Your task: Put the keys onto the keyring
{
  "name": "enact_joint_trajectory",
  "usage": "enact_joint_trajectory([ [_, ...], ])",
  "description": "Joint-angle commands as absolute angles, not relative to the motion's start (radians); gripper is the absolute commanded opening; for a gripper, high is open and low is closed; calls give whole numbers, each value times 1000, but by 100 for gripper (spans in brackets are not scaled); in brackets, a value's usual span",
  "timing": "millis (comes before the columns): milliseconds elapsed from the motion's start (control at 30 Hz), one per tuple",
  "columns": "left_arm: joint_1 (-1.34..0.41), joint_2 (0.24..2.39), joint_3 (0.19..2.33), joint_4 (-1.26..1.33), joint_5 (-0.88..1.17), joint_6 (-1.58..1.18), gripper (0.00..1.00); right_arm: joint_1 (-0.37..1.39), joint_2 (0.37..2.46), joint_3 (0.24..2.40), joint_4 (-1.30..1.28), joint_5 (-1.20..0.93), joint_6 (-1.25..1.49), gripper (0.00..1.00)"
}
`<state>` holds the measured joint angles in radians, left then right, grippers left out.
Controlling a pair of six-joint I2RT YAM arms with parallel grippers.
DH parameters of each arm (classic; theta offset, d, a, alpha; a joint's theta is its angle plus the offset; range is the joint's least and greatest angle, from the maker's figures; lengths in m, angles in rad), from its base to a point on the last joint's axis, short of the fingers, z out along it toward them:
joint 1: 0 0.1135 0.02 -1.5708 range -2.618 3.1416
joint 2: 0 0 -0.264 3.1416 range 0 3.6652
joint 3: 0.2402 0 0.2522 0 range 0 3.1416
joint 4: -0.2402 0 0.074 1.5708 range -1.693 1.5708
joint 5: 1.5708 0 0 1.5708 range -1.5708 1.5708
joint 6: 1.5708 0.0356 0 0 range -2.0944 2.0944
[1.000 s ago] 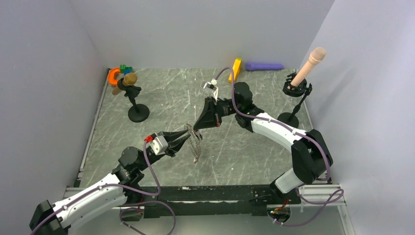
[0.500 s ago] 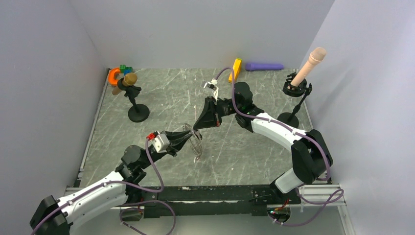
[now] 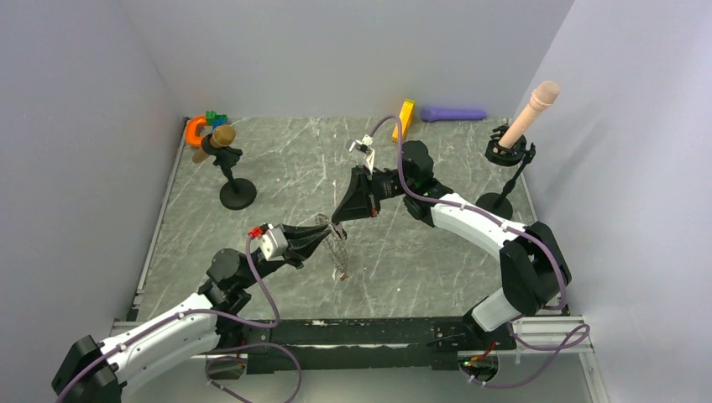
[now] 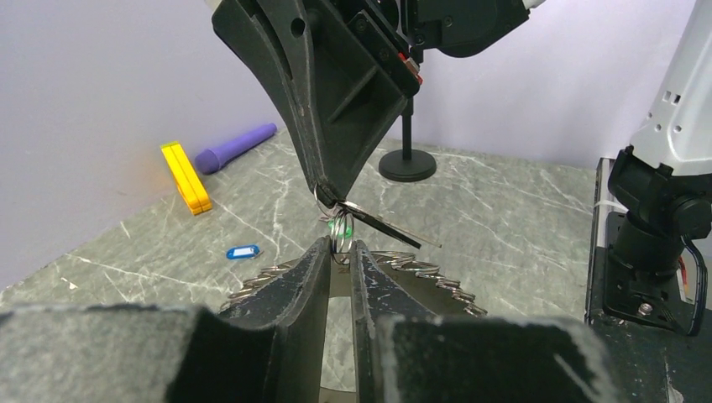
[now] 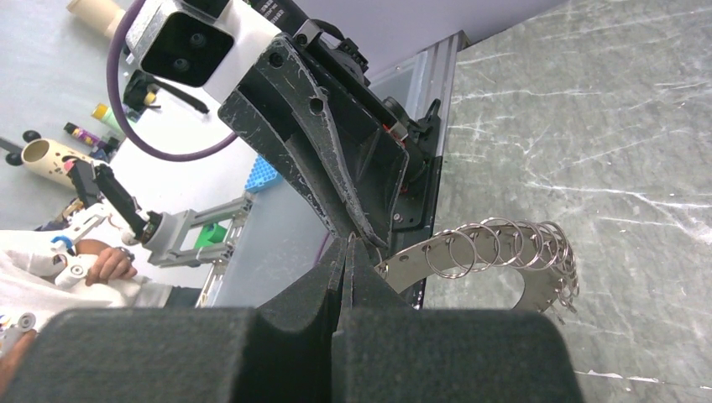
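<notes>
The keyring (image 3: 337, 250), a curved metal band carrying several wire rings (image 5: 504, 252), hangs above the table's middle. My left gripper (image 4: 338, 245) is shut on it, one small ring standing between its fingertips (image 4: 319, 260). My right gripper (image 5: 348, 245) reaches in about level from the right, its tips right over the left ones (image 3: 337, 222). It is shut on a thin ring touching the keyring's small ring. A dark thin strip (image 4: 390, 229) juts from the same spot. The blue and green keys lie on the table.
A yellow block (image 3: 406, 118) and a purple handle (image 3: 453, 113) lie at the back wall. A stand with a brown mic (image 3: 229, 168) is at the back left beside an orange horseshoe piece (image 3: 196, 129). A second stand (image 3: 512, 151) is at the right.
My left gripper's jaws have narrowed on the keyring and its wrist has shifted slightly left. The right arm has held still.
</notes>
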<state>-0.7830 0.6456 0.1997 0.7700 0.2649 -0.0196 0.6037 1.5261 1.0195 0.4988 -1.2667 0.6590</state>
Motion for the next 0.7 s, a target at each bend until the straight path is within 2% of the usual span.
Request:
enact_joint_trajectory([
  [0, -775, 638, 191, 793, 291, -45, 20, 603, 1520, 1023, 558, -1288, 673, 0],
  [667, -758, 657, 204, 807, 316, -51, 16, 603, 1524, 1022, 565, -1289, 679, 0],
])
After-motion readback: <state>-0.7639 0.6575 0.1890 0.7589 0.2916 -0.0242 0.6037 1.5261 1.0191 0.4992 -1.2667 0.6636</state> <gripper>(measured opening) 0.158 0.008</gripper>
